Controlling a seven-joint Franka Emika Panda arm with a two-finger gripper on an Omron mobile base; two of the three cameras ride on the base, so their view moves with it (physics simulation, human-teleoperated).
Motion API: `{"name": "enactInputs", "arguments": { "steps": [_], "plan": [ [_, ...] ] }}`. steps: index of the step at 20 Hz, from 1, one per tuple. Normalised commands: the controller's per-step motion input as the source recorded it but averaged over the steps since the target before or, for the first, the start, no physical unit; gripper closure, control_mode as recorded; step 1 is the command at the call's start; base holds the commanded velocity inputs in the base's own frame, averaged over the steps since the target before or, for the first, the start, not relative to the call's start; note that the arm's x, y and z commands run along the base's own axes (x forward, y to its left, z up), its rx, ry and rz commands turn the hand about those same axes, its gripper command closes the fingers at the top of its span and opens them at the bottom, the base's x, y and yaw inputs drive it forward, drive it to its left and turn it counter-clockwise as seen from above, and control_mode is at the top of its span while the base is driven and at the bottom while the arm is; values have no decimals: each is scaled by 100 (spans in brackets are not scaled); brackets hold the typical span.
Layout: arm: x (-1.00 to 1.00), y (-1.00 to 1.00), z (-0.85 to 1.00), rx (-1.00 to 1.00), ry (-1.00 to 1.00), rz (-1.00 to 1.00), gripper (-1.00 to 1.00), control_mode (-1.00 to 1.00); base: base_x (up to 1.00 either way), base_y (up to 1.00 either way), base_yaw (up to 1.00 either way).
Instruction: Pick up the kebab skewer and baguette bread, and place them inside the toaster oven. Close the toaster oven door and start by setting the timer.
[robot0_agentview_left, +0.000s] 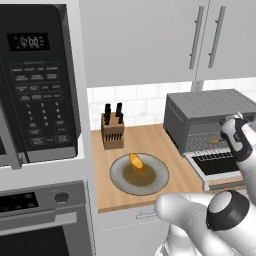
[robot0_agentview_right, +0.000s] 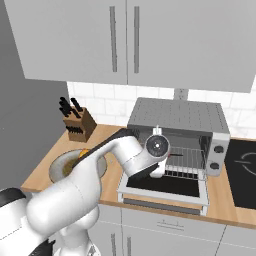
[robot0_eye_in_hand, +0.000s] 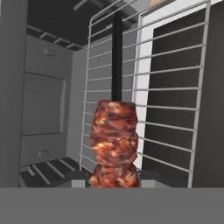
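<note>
The gripper (robot0_eye_in_hand: 114, 179) is clamped on the kebab skewer (robot0_eye_in_hand: 114, 140) inside the toaster oven (robot0_agentview_left: 210, 107) (not released yet); the baguette bread (robot0_agentview_left: 135, 161) waits on the plate (robot0_agentview_left: 117, 177), door and timer remain.

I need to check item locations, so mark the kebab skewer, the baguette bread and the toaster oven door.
kebab skewer (robot0_eye_in_hand: 114, 144), hand view, on the meat chunks.
baguette bread (robot0_agentview_left: 136, 161), left base view, middle of the loaf on the plate.
toaster oven door (robot0_agentview_right: 162, 186), right base view, dark glass of the lowered flap.
</note>
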Motion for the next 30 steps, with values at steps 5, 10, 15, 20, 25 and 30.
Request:
{"name": "enactInputs", "arguments": {
  "steps": [5, 10, 15, 20, 25, 30],
  "plan": [
    [16, 9, -37, 12, -1, 0, 100, -100, 0, 0, 0],
    [42, -11, -11, 2, -1, 0, 100, -100, 0, 0, 0],
    [27, -12, -4, 0, 0, 0, 100, -100, 0, 0, 0],
    [7, -17, -16, 0, 0, 0, 100, -100, 0, 0, 0],
    [21, -9, -14, 0, 0, 0, 100, -100, 0, 0, 0],
    [12, 0, -13, 0, -3, 0, 100, -100, 0, 0, 0]
  ]
}}
